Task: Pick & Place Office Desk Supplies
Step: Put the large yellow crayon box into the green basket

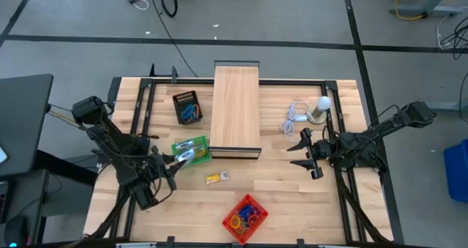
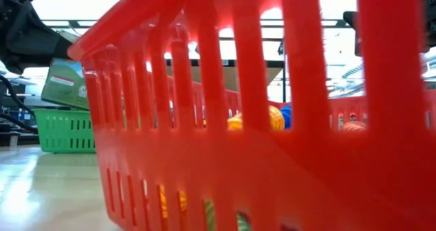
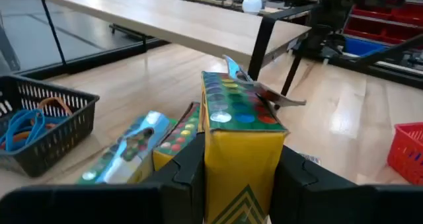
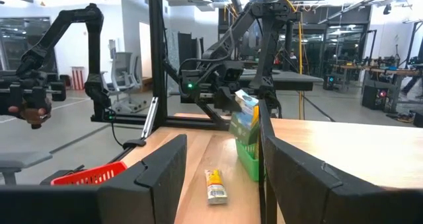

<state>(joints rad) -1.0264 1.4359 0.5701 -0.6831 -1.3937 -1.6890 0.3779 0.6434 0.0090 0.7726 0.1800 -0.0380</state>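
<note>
My left gripper (image 1: 174, 161) is shut on a yellow-and-green crayon box (image 3: 241, 128) over the green basket (image 1: 192, 150), which also shows in the low view (image 2: 65, 130). Another crayon box (image 3: 135, 151) lies in that basket. A small yellow piece (image 1: 217, 177) lies on the table near the basket. Coloured loops lie in the red basket (image 1: 245, 217) and blue and orange ones in the black basket (image 1: 188, 107). My right gripper (image 1: 306, 153) is open and empty, right of the long wooden box (image 1: 236, 109). My left gripper pinches the crayon box by its two opposite sides (image 3: 215, 178), near the end closest to the wrist, between its two fingers (image 3: 188, 181). The fingers come from the table's left, slanting down. The box is tilted, its open flap end (image 3: 248, 85) pointing away, just above the green basket's rim.
The red basket (image 2: 272, 122) stands close before the low camera at the table's near edge. A white bulb (image 1: 322, 104) with a coiled white cable lies at the far right. The black frame rails (image 1: 146, 94) run along the table's sides.
</note>
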